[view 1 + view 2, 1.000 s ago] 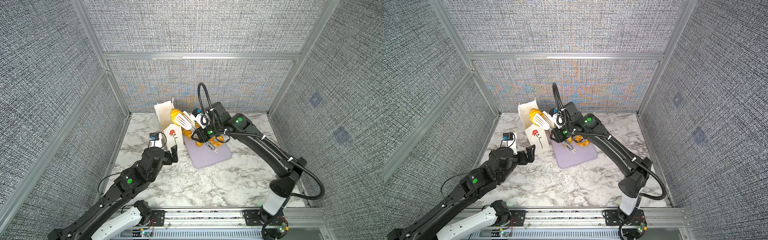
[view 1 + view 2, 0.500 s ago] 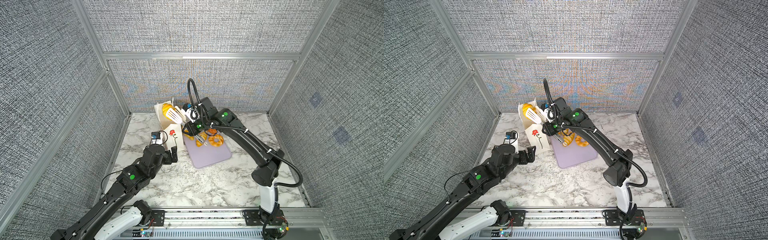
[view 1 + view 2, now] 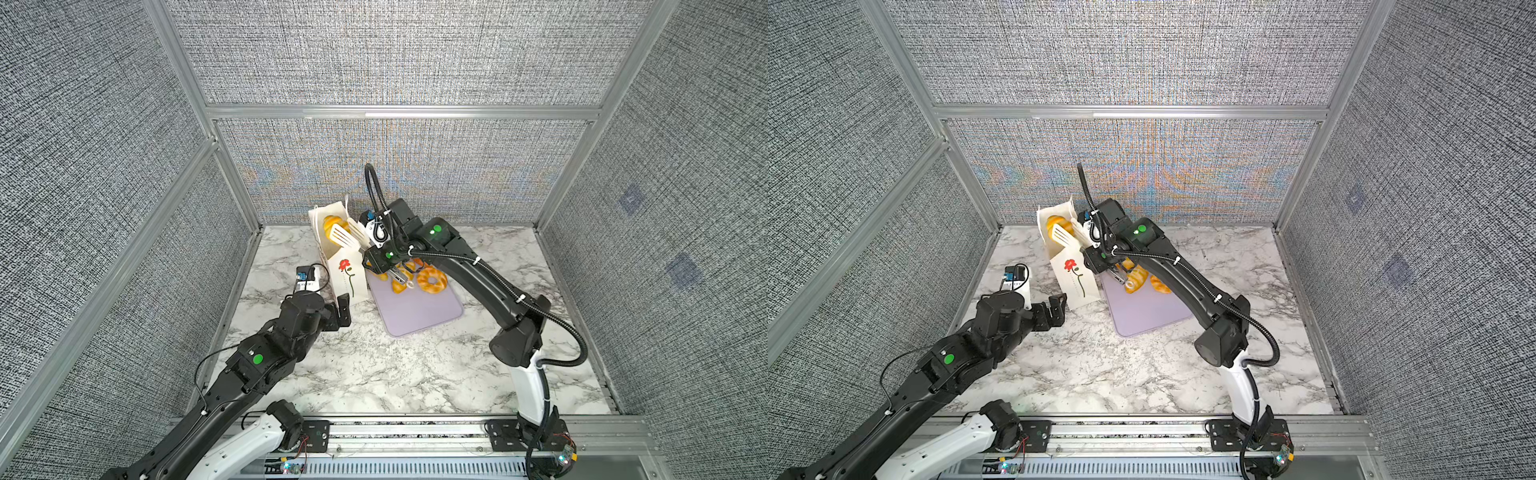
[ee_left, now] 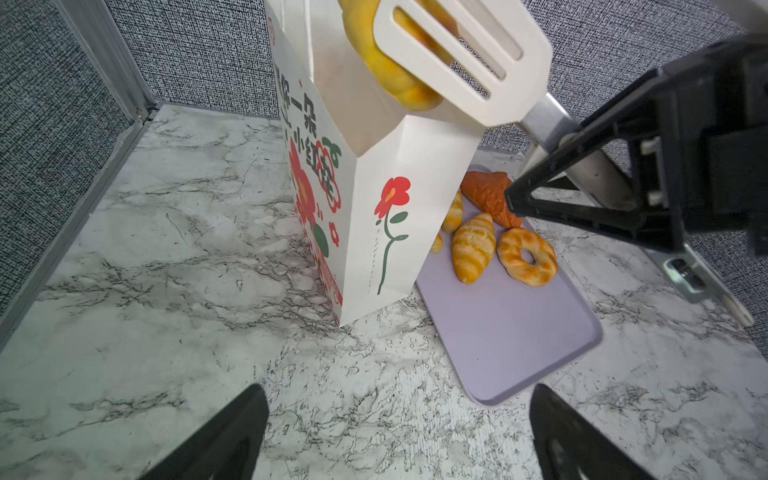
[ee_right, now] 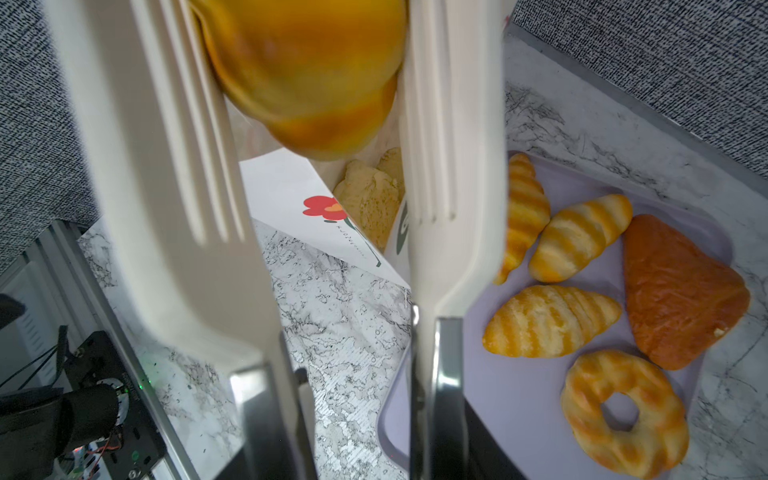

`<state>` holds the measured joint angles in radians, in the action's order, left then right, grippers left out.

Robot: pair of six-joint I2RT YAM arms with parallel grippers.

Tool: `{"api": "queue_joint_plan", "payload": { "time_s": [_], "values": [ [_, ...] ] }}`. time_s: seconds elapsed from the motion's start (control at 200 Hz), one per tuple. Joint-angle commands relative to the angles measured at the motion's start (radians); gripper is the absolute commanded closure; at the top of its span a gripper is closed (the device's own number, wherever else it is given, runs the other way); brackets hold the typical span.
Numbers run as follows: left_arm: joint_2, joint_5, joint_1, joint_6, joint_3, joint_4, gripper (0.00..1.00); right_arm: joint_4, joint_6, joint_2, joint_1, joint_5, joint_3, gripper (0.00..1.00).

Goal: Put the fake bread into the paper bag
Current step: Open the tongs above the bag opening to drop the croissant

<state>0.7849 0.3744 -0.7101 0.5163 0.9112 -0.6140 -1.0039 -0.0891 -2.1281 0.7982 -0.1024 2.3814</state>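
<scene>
The paper bag [image 3: 348,277] stands mouth-up on the desk [image 3: 374,374], and over that mouth 1 knotted fake bread bun [image 3: 331,221], long axis roughly 12 to 6 in both top views, is pinched between the 2 blades of the tongs [image 3: 341,237], which the right fingers [image 4: 521,198] clamp and aim toward 10 o'clock. At the bag's 4 o'clock the lilac tray [image 3: 419,316] carries 3 striped croissants [image 5: 548,322], 1 ring [image 5: 623,411] and 1 orange-brown triangular piece [image 5: 681,291]; at least 1 pale piece [image 5: 370,203] lies inside the bag. The left fingers [image 4: 232,436] are spread wide and empty at the bag's 7 o'clock, near its foot.
</scene>
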Motion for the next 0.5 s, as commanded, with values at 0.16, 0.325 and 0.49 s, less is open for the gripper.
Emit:
{"api": "queue_joint_plan", "payload": {
  "time_s": [0.16, 0.325, 0.49],
  "values": [
    [0.052, -0.063, 0.001, -0.028, 0.002, 0.043, 0.0, -0.017, 0.008, -0.018, 0.0, 0.041, 0.046, 0.49],
    [0.071, -0.077, 0.001, -0.028, 0.003, 0.057, 0.0, -0.023, 0.004, -0.022, 0.001, 0.042, 0.048, 0.45],
    [0.065, -0.077, 0.001, -0.024, 0.007, 0.056, 0.01, -0.033, 0.013, -0.02, 0.002, 0.036, 0.049, 0.36]
  ]
}}
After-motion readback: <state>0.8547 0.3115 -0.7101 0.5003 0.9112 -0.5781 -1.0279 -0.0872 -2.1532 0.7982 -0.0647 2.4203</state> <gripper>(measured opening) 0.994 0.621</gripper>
